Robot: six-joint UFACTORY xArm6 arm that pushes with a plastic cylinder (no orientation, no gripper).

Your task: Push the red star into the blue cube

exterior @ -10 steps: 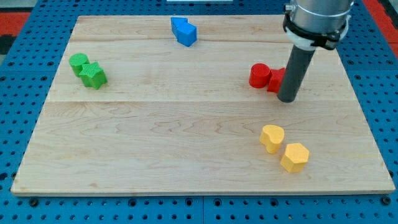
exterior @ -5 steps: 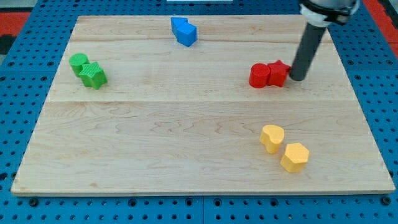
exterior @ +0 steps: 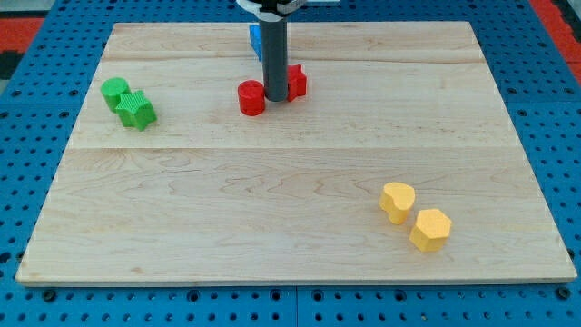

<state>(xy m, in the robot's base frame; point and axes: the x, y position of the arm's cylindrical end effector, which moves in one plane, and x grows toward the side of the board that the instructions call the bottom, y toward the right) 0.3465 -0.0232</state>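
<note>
At the view's left, a green cylinder (exterior: pixel 114 89) and a green star (exterior: pixel 138 110) are seen touching, well apart from the action. Further right, a red cylinder (exterior: pixel 251 97) is found just left of my tip (exterior: pixel 274 98). No claw is fitted, so no opening or closing applies. The red star (exterior: pixel 294 82) lies just right of the tip, seemingly touching the rod. The blue cube (exterior: pixel 257 40), mostly hidden by the rod, sits toward the view's top; a push up and slightly left is judged necessary. Two yellow blocks (exterior: pixel 414 216) rest at lower right.
</note>
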